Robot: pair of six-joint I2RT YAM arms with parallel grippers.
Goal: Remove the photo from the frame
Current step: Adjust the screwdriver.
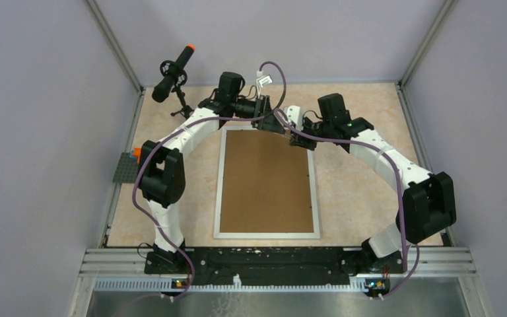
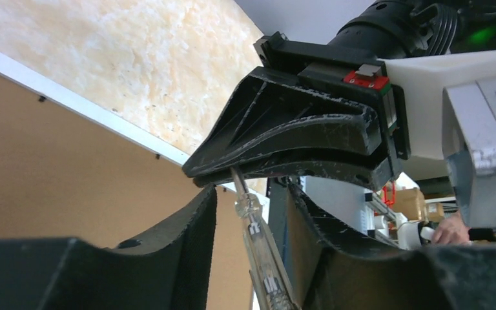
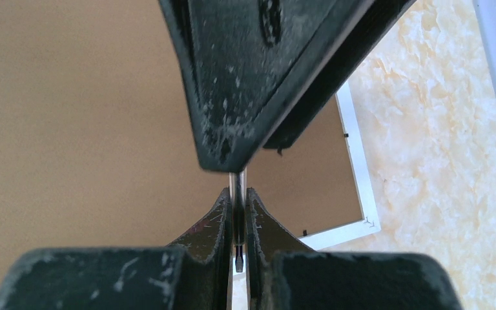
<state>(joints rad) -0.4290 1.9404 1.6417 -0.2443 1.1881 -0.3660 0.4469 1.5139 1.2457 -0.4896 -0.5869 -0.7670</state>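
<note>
- Progress looks early, by my reading: the frame (image 1: pixel 219 191) lies face down on the bench (image 1: pixel 363 191); its brown backing board (image 1: pixel 266 178) sits inside the white border; nothing has been lifted out
- the photo shows in no view; I judge that it lies under that board, inside the frame
- left to do, as I judge it: free the board at its edge; lift it away; draw the photo out
- the right gripper (image 3: pixel 237 192) has its fingers closed on the thin metal shaft of a clear-handled tool (image 2: pixel 258 239); the left gripper (image 2: pixel 252 194) has its fingers apart, with the tool's handle between them and a gap showing on one side, so I see no firm hold there
- the top view alone gives the whole layout: both grippers meet over the far edge of the frame, towards its far right corner; the tool is too small to make out there
- the left wrist view alone shows the clear handle and the right fingers pinching the shaft; it also shows tiny dark tabs (image 2: pixel 157 155) along the border
- the right wrist view alone looks straight down past the pinch onto the board and one white corner of the frame
</note>
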